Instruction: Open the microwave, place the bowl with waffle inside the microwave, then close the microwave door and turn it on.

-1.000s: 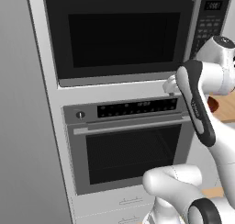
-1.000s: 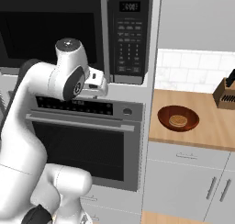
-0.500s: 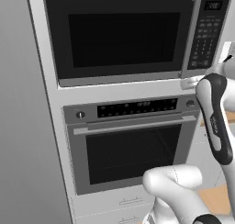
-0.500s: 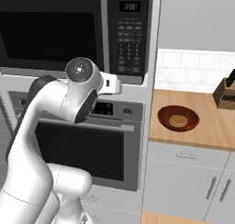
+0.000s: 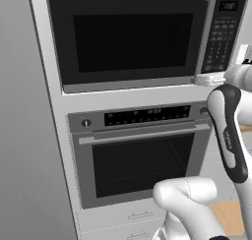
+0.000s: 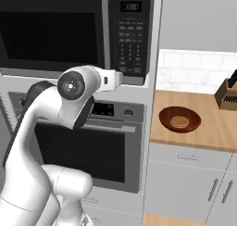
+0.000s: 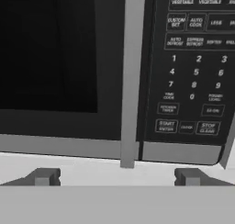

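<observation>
Facing the microwave [image 7: 114,67], we see our gripper [image 7: 117,177] spread wide and empty near the foot of the microwave door [image 7: 55,67] handle [image 7: 131,76]. Door shut. Bowl [image 6: 179,119] with waffle [image 6: 179,122] sits on the counter [image 6: 208,132], well right.

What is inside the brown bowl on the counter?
The bowl holds one round waffle, lying flat in its middle. The bowl's bottom under the waffle is covered.

Both base views look forward from behind the arm, one from its left, one from its right, sharing the microwave [image 5: 142,35] above the oven [image 5: 140,153]. The hand view faces the microwave door [image 7: 59,67] handle [image 7: 131,76] and keypad [image 7: 195,67] from close up.
</observation>
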